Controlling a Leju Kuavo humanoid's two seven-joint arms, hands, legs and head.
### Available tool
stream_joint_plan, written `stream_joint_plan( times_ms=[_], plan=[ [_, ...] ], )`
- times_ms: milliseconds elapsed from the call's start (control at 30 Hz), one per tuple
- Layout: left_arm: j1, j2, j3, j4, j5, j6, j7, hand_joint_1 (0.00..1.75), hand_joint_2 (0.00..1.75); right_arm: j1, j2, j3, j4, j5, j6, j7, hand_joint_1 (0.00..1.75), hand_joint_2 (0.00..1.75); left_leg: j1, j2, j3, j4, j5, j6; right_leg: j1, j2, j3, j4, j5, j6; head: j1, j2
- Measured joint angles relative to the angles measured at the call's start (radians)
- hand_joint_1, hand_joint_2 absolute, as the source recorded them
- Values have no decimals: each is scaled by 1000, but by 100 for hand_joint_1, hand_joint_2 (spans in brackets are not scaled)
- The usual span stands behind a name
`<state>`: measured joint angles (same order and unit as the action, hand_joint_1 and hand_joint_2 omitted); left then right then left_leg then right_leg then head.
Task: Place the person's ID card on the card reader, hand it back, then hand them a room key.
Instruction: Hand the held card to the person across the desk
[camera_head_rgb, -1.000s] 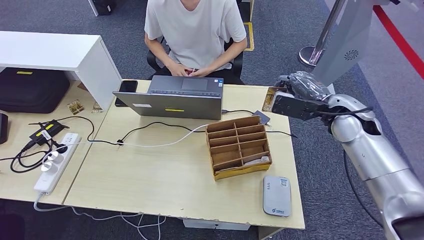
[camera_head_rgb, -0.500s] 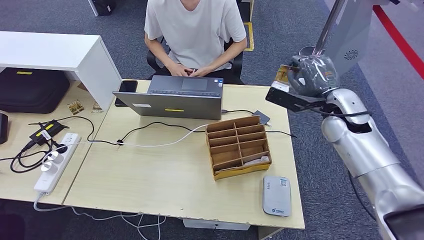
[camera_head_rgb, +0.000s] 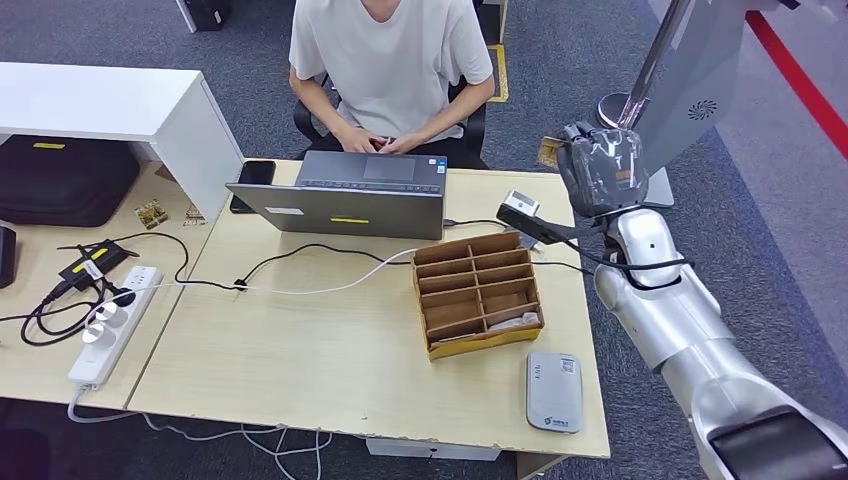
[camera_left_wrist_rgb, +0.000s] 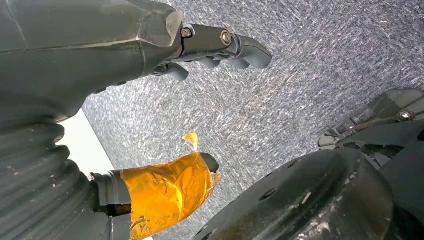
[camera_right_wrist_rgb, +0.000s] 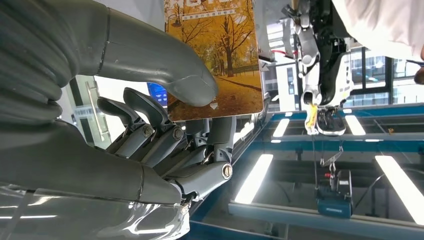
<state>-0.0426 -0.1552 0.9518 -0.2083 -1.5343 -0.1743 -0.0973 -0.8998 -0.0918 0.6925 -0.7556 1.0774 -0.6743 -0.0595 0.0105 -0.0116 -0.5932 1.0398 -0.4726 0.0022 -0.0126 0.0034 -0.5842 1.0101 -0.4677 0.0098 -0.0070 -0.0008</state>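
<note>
My right hand (camera_head_rgb: 598, 168) is raised beyond the table's far right corner, to the seated person's (camera_head_rgb: 390, 60) side. It pinches a card with an autumn-trees picture (camera_right_wrist_rgb: 220, 55) between the thumb (camera_right_wrist_rgb: 165, 70) and the fingers behind it. In the head view just a corner of that card (camera_head_rgb: 547, 152) sticks out of the hand. The grey-white card reader (camera_head_rgb: 553, 391) lies at the table's near right corner. A wooden compartment box (camera_head_rgb: 478, 293) holding cards stands behind it. My left hand (camera_left_wrist_rgb: 125, 55) hangs over the carpet, fingers apart, holding nothing.
The person's hands (camera_head_rgb: 380, 143) rest at an open laptop (camera_head_rgb: 345, 195) on the far edge. Cables (camera_head_rgb: 300, 270) cross the table to a power strip (camera_head_rgb: 105, 325) at the left. A white shelf (camera_head_rgb: 120, 110) stands far left, a stanchion base (camera_head_rgb: 620, 108) far right.
My right arm has moved up a little and turned at the wrist, keeping the card high near the table's far right corner.
</note>
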Motion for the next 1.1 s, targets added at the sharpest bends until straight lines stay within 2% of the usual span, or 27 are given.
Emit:
stream_joint_plan(
  times_ms=[267, 600, 1100],
  plan=[
    [0, 0, -10, 0, -10, 0, 0, 0, 175, 14, 41, -21, 34, 48, 9, 6, 175, 175, 0, 0, 0, 0, 0, 0, 0, 0, 0, 0, 0, 0, 0, 0],
    [-1, 0, -31, 0, -26, -9, 0, 0, 175, -27, 130, -23, 120, 130, 63, 53, 175, 175, 0, 0, 0, 0, 1, -1, 0, 0, -1, 1, 0, 0, 0, 0],
    [-1, 1, -46, 0, -30, -17, -3, 0, 175, -103, 191, -23, 199, 151, 87, 62, 175, 175, 0, 0, 0, 0, 1, -1, 0, 0, -1, 1, 0, 0, 0, 0]
  ],
)
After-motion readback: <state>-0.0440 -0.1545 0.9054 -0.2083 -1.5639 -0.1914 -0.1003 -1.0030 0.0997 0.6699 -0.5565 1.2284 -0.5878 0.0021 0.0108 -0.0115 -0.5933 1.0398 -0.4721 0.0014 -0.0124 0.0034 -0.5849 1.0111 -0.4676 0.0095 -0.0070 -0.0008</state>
